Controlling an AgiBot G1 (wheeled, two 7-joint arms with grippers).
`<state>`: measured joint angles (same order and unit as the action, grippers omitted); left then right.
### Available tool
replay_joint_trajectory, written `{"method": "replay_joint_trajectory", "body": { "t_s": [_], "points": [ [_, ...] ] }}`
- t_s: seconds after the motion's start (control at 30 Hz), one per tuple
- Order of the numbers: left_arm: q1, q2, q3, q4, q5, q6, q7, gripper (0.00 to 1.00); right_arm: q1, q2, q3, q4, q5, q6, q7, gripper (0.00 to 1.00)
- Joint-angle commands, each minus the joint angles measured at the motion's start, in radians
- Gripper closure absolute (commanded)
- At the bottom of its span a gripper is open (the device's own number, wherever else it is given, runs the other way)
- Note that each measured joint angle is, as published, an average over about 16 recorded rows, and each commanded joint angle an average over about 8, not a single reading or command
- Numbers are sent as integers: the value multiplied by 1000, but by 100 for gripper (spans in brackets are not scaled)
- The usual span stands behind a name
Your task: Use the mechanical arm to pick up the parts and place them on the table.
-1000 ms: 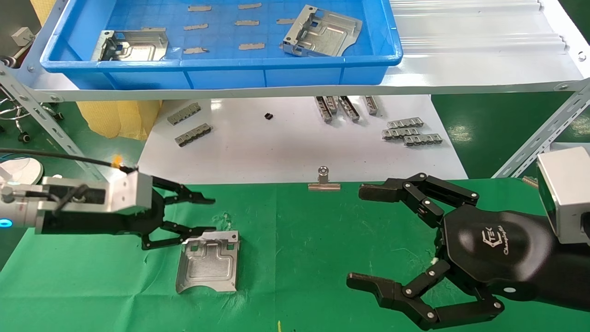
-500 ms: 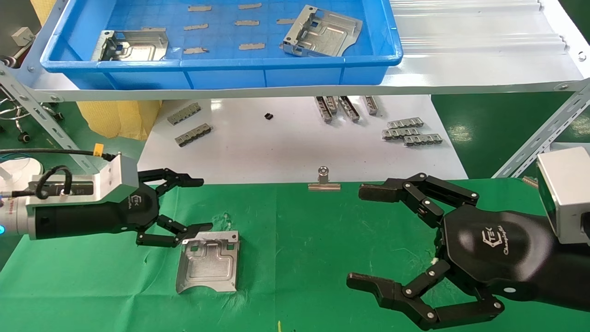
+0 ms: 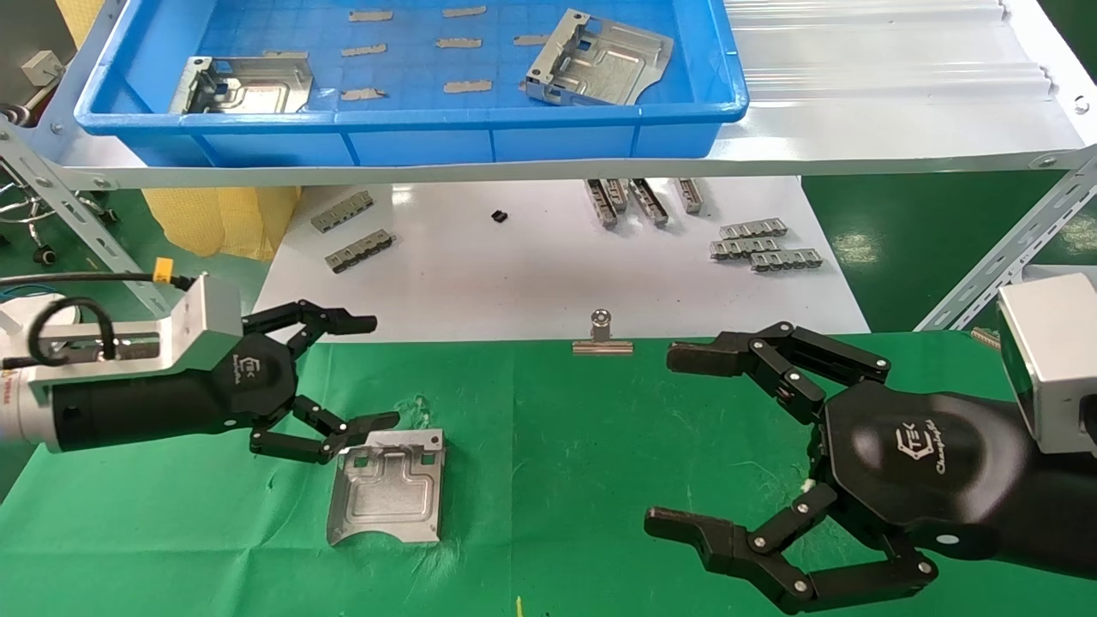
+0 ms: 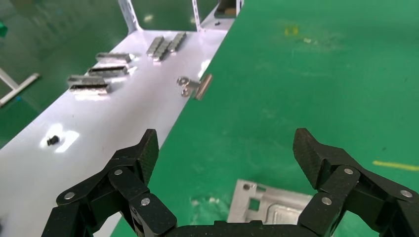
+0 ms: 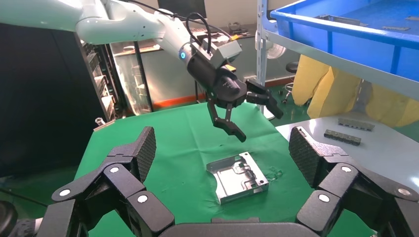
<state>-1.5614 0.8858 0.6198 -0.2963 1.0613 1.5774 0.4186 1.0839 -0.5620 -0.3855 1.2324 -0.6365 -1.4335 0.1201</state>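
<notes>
Sheet-metal part (image 3: 387,486) lies flat on the green table (image 3: 557,428), just below the left gripper's (image 3: 364,373) spread, empty jaws, apparently untouched; right gripper (image 3: 677,441) hovers open, well apart.

Bright, even overhead light, left wrist view somewhat blurred.
Glare patches sit on the white sheet surface (image 4: 64,138); shadows stay soft and faint.

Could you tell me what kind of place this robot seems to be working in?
Probably a factory or assembly workstation: stamped metal parts sit in a blue plastic tray on a slotted-angle rack, and another part lies on the green cloth table, below the open left gripper.
</notes>
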Motion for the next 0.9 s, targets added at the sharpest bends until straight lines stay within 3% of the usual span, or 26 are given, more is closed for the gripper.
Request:
{"method": "replay_joint_trajectory", "body": {
  "t_s": [0.03,0.9],
  "points": [
    [20,-11,-14,-41,-14,-3,-25,0,0,0,0,0,0,0,0,0],
    [286,-162,-200,-581,-195,-48,-357,0,0,0,0,0,0,0,0,0]
  ]
}}
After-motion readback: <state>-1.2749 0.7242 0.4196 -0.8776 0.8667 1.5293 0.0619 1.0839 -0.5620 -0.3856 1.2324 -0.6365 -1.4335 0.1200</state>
